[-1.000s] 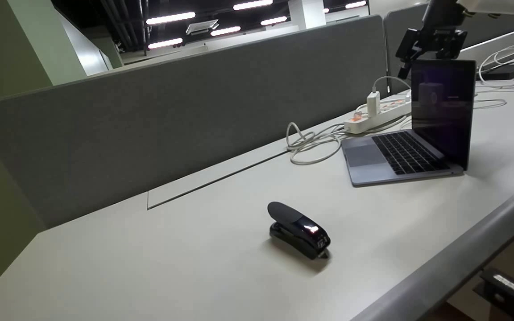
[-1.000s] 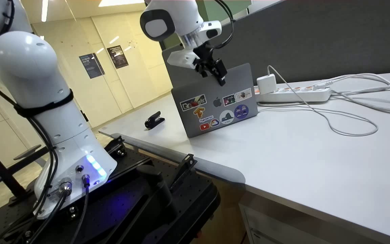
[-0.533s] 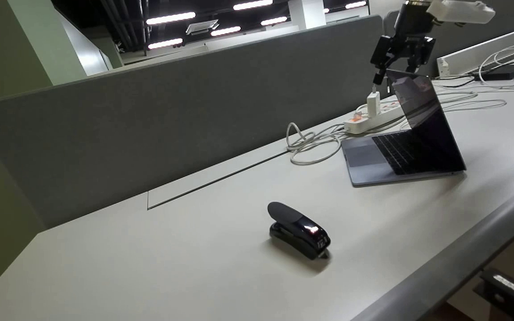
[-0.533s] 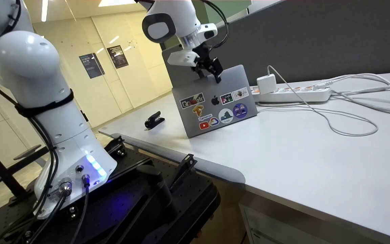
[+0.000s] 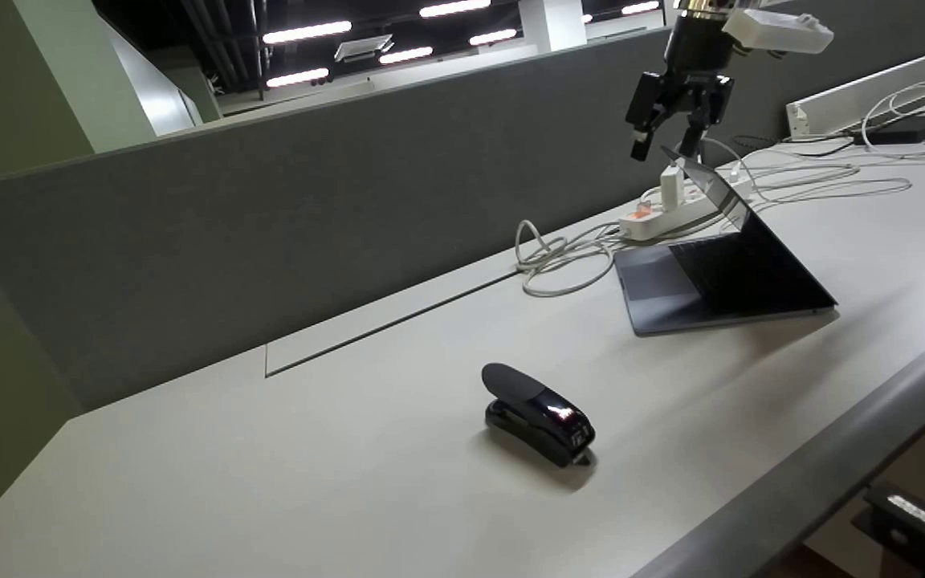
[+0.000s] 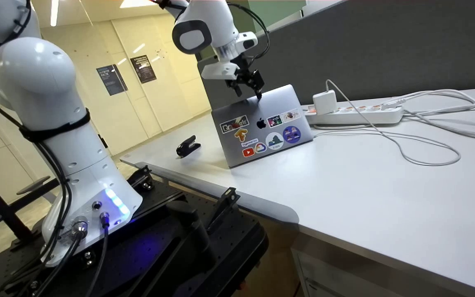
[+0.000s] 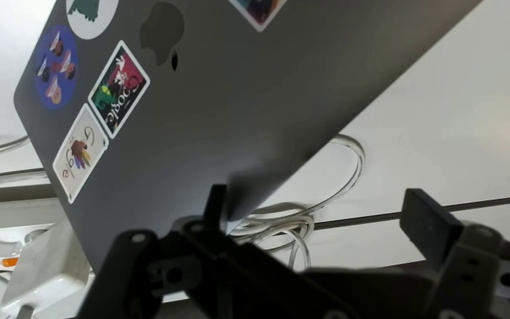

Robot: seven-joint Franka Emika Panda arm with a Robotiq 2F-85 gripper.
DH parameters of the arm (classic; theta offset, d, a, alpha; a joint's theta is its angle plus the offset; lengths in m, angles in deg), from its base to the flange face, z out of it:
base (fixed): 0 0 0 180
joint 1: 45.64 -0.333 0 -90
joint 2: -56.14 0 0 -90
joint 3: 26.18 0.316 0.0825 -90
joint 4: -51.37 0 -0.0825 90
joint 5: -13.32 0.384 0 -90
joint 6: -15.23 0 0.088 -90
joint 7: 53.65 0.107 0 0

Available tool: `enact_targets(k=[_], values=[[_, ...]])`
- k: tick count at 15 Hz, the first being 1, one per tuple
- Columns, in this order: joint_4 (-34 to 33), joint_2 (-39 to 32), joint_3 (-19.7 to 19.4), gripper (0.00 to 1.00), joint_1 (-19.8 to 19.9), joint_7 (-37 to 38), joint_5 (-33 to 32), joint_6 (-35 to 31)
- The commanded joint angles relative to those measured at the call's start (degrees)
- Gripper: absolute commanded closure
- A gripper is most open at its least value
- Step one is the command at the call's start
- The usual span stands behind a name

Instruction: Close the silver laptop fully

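Laptop sitting part-open on the surface, lid slanting over the keyboard; I'm straddling the lid's edge with the hand, fingers apart.

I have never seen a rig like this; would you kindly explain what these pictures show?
The white jointed machine is a robot arm, ending in a black two-fingered gripper. Two cameras outside it give the exterior views; another on its wrist gives the wrist view. On the white desk are a thin silver-grey laptop, its stickered lid partly open, a black stapler-like object and a long white power strip. Nothing is held: the gripper is open, one finger against or near the lid's outside.
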Motion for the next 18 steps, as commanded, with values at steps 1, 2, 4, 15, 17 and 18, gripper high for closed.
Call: enact_targets(k=[1, 2, 4, 15, 17, 18], values=[[0.03, 0.0, -0.02, 0.0, 0.07, -0.04, 0.0, 0.0], [0.05, 0.0, -0.03, 0.0, 0.17, -0.09, 0.0, 0.0], [0.06, -0.01, -0.03, 0.0, 0.18, -0.11, 0.0, 0.0], [2.09, 2.62, -1.38, 0.0, 3.37, -29.3, -11.81, 5.2], [1.04, 2.56, -0.54, 0.0, 3.78, -36.48, -7.92, 4.66], [0.61, 2.43, -0.29, 0.0, 3.65, -38.51, -6.11, 4.21]])
